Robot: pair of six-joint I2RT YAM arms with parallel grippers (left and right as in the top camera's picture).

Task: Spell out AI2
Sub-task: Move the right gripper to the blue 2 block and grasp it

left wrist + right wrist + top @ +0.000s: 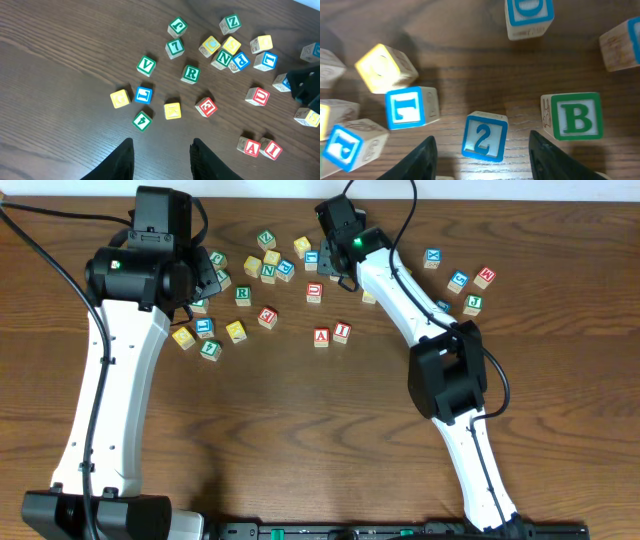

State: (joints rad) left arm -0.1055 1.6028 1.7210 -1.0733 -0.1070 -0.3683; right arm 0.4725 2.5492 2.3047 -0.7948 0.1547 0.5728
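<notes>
Right, the dark brown table (pixel 560 430) reads as wood, with grain streaking along it under a low satin sheen. The small blue-faced "2" cube (pixel 484 136) is pale bare wood at the sides, its printed face smooth and faintly shiny. There's the same pale wood on the red "A" cube (pixel 321 336) and the red "I" cube (pixel 342 332). The green "B" cube (pixel 577 116) shows pressed marks in its raw wooden side. The right gripper (pixel 482 137) has black fingers (pixel 415 162), matt and plastic-looking. The left arm's white casing (pixel 110 400) and the right arm's white casing (pixel 400 290) look like smooth, semi-gloss plastic.
</notes>
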